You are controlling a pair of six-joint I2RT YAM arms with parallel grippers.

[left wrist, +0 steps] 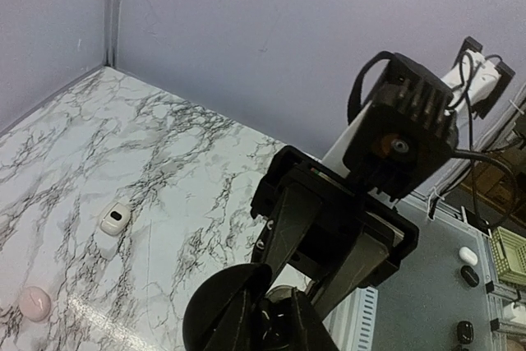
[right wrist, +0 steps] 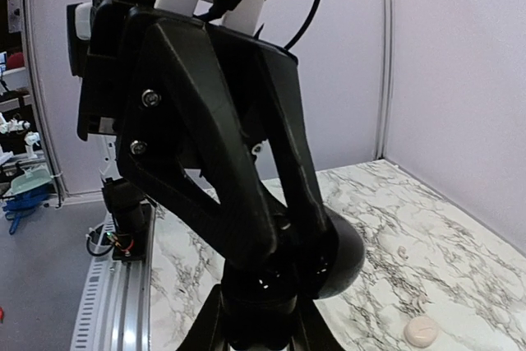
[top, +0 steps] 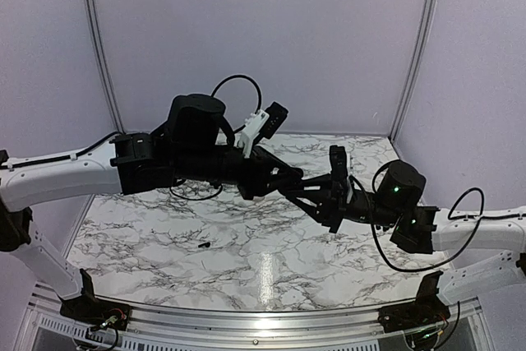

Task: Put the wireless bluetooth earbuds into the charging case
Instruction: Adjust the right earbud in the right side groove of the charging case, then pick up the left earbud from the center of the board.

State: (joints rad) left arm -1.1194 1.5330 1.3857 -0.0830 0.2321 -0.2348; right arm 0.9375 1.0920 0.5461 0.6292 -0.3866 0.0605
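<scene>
Both arms meet in mid-air over the marble table. My left gripper [top: 291, 175] [left wrist: 279, 318] and right gripper [top: 319, 203] [right wrist: 263, 326] are each shut on the black round charging case held between them. Its domed side sticks out past the fingers. A cream-white round piece [left wrist: 34, 303] [right wrist: 422, 332] lies on the table, well away from both grippers. One tiny black earbud [top: 204, 246] lies on the marble at the front left. In the top view the arms hide the cream-white piece.
A brighter white squarish piece with a dark spot [left wrist: 115, 218] lies on the table [top: 271, 277] near the cream-white round piece. Lilac walls close in the back and sides. A metal rail [top: 246, 318] runs along the near edge.
</scene>
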